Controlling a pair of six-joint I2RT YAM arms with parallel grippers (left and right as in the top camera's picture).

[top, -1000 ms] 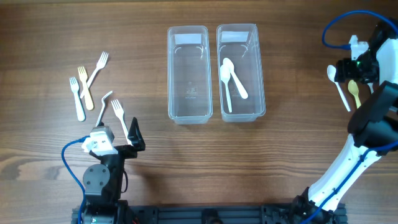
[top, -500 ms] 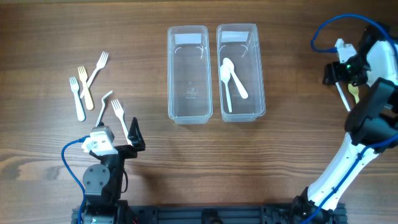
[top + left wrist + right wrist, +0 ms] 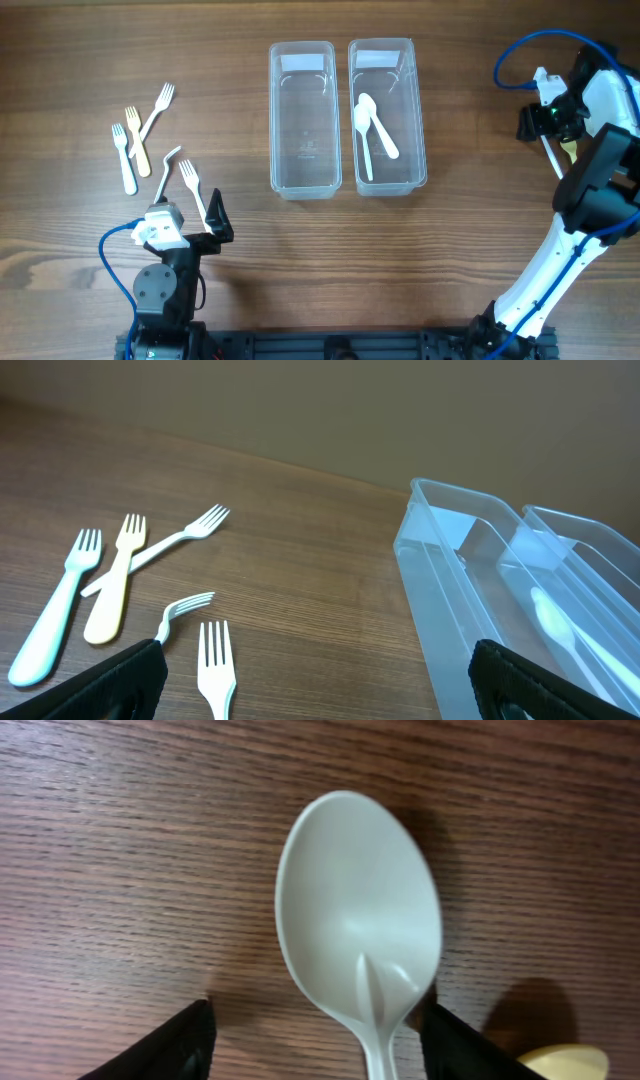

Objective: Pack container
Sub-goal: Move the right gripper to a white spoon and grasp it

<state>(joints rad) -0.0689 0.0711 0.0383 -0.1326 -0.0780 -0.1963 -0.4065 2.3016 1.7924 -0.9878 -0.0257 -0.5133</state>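
My right claw (image 3: 318, 1032) is spread, with 1 finger (image 3: 190, 1042) on each side of the white spoon (image 3: 360, 910), which lies bowl-up on the desk (image 3: 120, 840). I cannot tell whether the pads touch it. The tip of a yellow spoon (image 3: 565, 1062) shows just beside it. From overhead, that arm rises along the right edge, its wrist turned down over the spoon. My left claw (image 3: 320, 695) is spread wide on nothing, the arm folded low at the near edge. Just past it lie 5 forks (image 3: 215, 660), including 1 yellow fork (image 3: 110, 585). Farther on stand 2 clear containers (image 3: 450, 590) side by side. The right container (image 3: 590, 535) holds 2 white spoons (image 3: 372, 130).
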